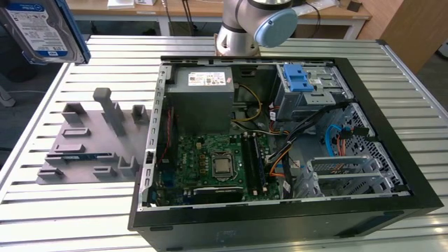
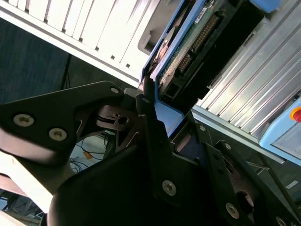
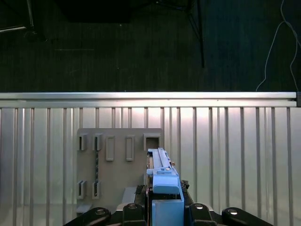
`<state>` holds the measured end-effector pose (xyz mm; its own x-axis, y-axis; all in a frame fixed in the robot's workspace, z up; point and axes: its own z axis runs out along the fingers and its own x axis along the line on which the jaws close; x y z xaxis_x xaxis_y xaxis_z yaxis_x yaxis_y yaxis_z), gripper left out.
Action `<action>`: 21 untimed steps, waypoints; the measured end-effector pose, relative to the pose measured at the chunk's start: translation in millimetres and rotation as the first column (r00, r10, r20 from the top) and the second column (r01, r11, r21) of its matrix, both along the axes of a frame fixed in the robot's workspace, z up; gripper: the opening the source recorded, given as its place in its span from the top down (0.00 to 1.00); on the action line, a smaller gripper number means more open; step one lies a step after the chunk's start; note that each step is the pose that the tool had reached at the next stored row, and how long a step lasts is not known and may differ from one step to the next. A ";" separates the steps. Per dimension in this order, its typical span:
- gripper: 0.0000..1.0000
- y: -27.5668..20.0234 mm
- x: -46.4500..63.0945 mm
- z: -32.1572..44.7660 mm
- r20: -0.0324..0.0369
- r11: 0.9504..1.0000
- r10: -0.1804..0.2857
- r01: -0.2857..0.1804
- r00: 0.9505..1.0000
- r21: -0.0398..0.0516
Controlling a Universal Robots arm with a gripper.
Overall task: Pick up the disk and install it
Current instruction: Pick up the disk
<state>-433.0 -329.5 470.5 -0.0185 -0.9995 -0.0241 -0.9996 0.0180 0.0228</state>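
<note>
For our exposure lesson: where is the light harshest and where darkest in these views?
Second wrist view: the table slats wash out white, while the claw gripping the disk is in shadow. First wrist view: the table's edge rail glares against a dark floor. Exterior view: evenly lit.

The open black metal computer case (image 1: 280,223) sits on the ribbed silver table (image 1: 70,210). The flat grey plastic plate (image 1: 77,157) lies beside it, on the exterior view's left; the silver blue-railed disk (image 1: 39,26) hangs above, farther left.

The disk (image 1: 39,26) wears smooth blue plastic rails (image 3: 165,203); the table (image 1: 84,212) is ribbed, pale metal.
</note>
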 end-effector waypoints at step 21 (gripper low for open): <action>0.64 0.0 0.0 30.4 0.000 1.000 0.000 0.000 1.000 0.000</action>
<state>-433.0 -329.5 500.9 -0.0186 -0.9995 -0.0240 -0.9996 0.0180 0.0228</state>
